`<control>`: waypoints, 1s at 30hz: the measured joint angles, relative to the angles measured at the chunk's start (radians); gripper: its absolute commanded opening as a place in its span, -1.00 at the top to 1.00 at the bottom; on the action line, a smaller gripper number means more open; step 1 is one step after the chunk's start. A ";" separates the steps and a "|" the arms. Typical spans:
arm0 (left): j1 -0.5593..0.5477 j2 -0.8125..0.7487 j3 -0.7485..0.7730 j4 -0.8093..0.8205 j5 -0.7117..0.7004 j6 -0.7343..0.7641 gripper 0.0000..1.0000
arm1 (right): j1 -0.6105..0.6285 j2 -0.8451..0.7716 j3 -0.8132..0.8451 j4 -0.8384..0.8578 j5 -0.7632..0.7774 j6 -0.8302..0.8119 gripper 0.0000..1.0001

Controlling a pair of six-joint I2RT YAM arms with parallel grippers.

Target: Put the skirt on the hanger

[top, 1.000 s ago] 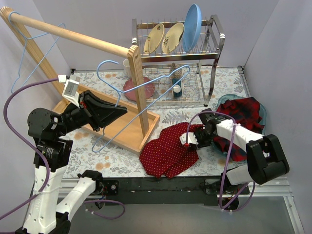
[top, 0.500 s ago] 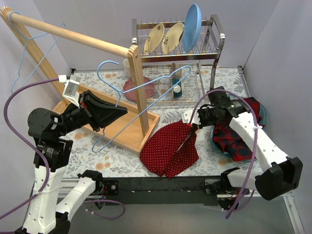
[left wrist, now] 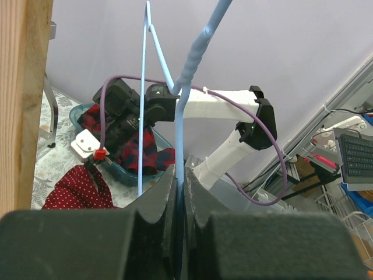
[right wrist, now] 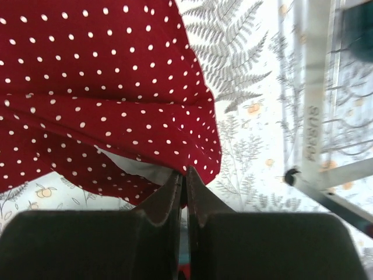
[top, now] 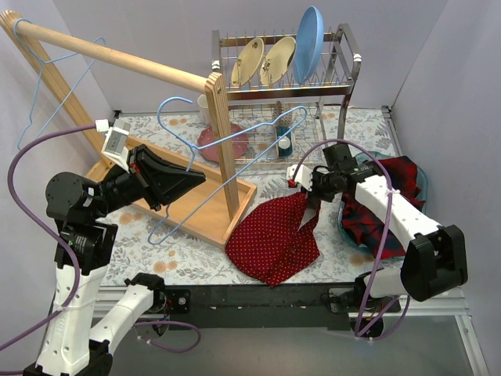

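Note:
The skirt (top: pixel 274 235), red with tiny white dots, lies mostly on the table in front of the wooden rack. My right gripper (top: pixel 307 194) is shut on its upper right edge, which is lifted off the table. In the right wrist view the dotted fabric (right wrist: pixel 105 87) hangs from the pinched fingertips of the right gripper (right wrist: pixel 185 175). My left gripper (top: pixel 192 178) is shut on the shoulder wire of a light blue hanger (top: pixel 235 138) and holds it up beside the rack's post. The left wrist view shows the hanger wire (left wrist: pixel 192 58) rising from the closed left gripper (left wrist: pixel 180 172).
A wooden rack (top: pixel 117 59) spans the left, with a second blue hanger (top: pixel 35 94) on its rail. A metal dish rack (top: pixel 344 86) with plates stands at the back. A teal basin (top: pixel 356 162) at the right holds a red plaid shirt (top: pixel 391 196).
My right gripper shut on the skirt's edge, then rose and moved toward the back, pulling that edge up. The left arm and hanger have not moved.

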 measured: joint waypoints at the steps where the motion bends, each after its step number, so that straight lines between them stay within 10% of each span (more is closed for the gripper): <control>1: 0.000 0.000 0.000 0.000 0.000 0.000 1.00 | -0.004 0.011 -0.019 0.022 0.000 0.021 0.69; 10: -0.009 0.000 -0.010 0.013 0.007 -0.014 1.00 | -0.053 0.006 -0.066 0.059 -0.042 0.066 -0.39; 30: -0.113 -0.001 -0.114 0.032 0.018 -0.051 1.00 | -0.307 -0.229 -0.066 -0.133 -0.173 0.012 -0.48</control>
